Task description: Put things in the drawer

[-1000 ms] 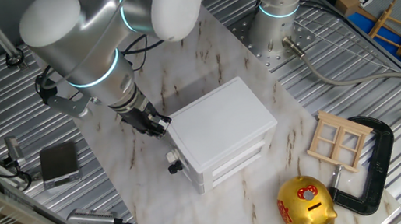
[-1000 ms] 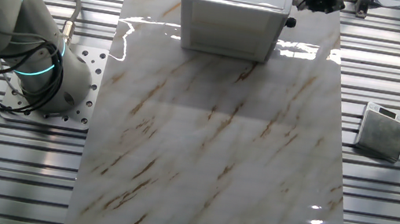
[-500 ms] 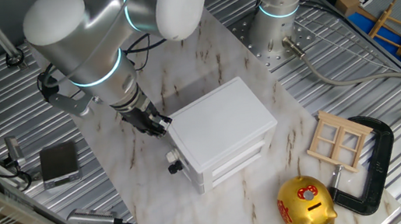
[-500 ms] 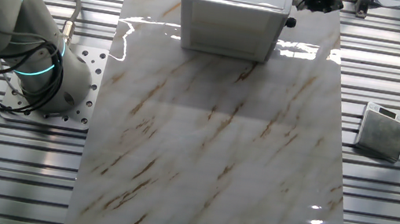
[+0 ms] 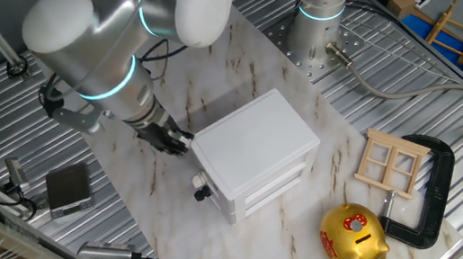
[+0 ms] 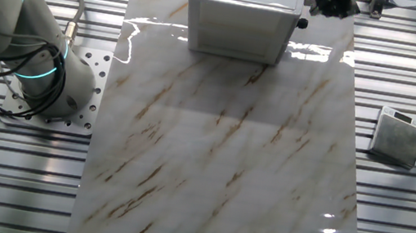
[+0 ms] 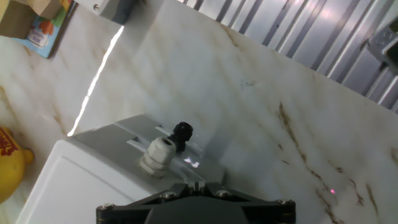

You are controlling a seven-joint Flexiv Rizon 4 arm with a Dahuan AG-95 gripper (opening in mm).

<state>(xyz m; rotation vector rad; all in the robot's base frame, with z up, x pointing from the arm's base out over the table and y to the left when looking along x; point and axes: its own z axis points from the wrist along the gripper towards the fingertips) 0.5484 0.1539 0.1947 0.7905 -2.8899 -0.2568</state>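
The small white cabinet (image 5: 258, 153) stands on the marble table (image 5: 232, 66). Its drawer looks pushed in; the round white knob (image 5: 201, 191) shows on the left face. My gripper (image 5: 176, 143) sits well above the table beside the cabinet's upper left corner, above the knob, with its dark fingers together and nothing between them. In the hand view the white knob (image 7: 155, 155) and a small black knob (image 7: 182, 131) lie just ahead of my gripper (image 7: 193, 185). In the other fixed view my gripper (image 6: 334, 1) is right of the cabinet (image 6: 241, 16).
A golden piggy bank (image 5: 353, 238), a wooden window frame (image 5: 390, 162) and a black clamp (image 5: 430, 183) lie right of the cabinet. A grey box (image 5: 68, 189) sits on the ribbed metal at left. A second arm's base (image 5: 319, 8) stands at the table's far edge.
My gripper has shifted slightly left, away from the cabinet corner. The cabinet and the other things have not moved.
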